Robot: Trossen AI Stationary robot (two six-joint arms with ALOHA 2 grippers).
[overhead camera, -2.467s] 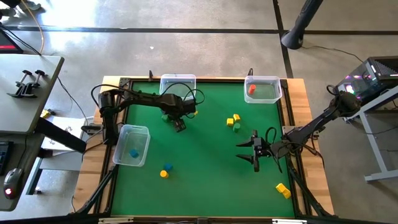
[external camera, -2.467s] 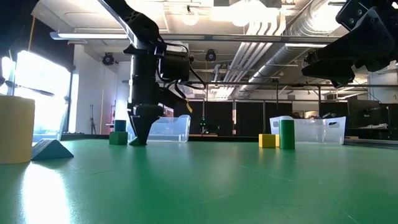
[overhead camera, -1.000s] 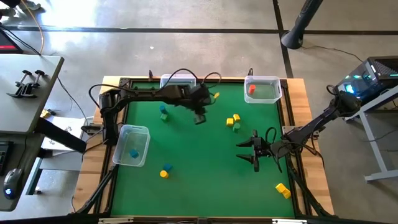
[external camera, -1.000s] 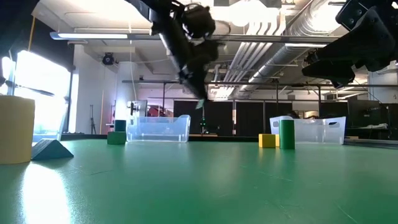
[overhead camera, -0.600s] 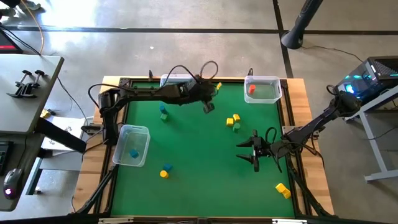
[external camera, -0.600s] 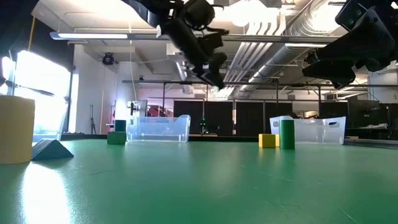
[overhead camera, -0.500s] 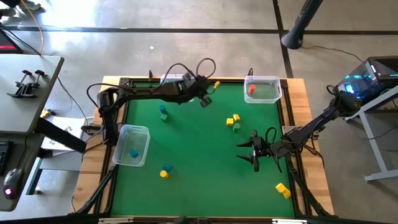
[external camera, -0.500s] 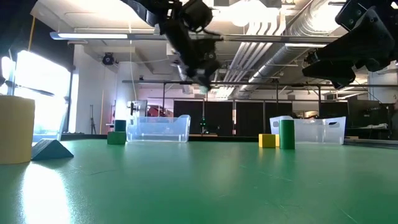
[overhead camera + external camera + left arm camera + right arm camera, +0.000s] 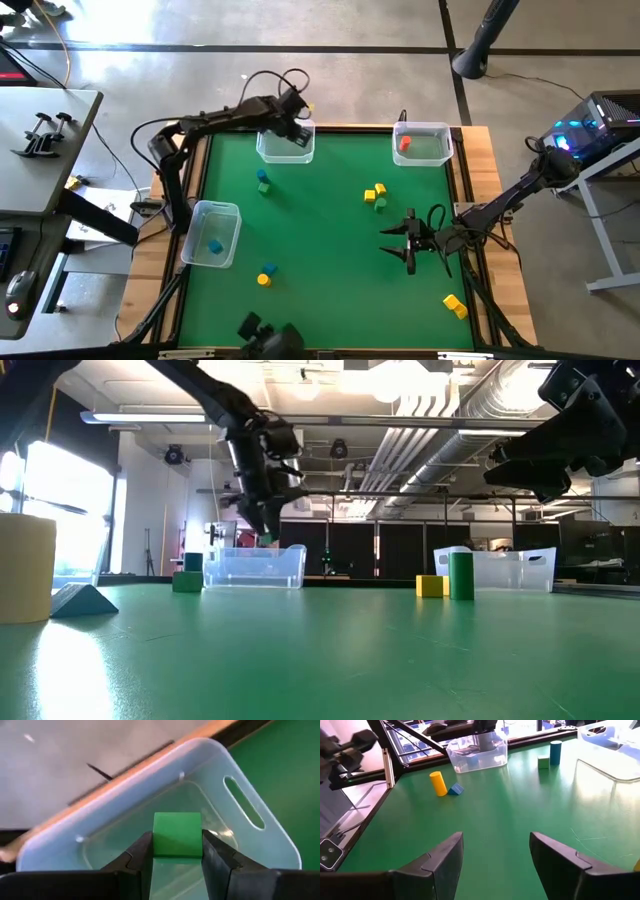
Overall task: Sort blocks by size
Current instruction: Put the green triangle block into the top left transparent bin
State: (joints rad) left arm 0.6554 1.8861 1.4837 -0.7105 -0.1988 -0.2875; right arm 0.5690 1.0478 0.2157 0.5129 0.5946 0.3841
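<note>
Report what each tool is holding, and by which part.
The left tool pinches a green block by two opposite side faces, over a clear bin. The right tool holds nothing.

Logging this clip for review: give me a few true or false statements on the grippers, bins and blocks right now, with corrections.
1. The left gripper holds a small green cube over the clear plastic bin at the far edge. True.
2. The right gripper grips a yellow block. False: its jaws are open and empty.
3. The far-right clear bin holds a red block. True.
4. The near-left clear bin holds an orange block. False: it holds a blue block.
</note>
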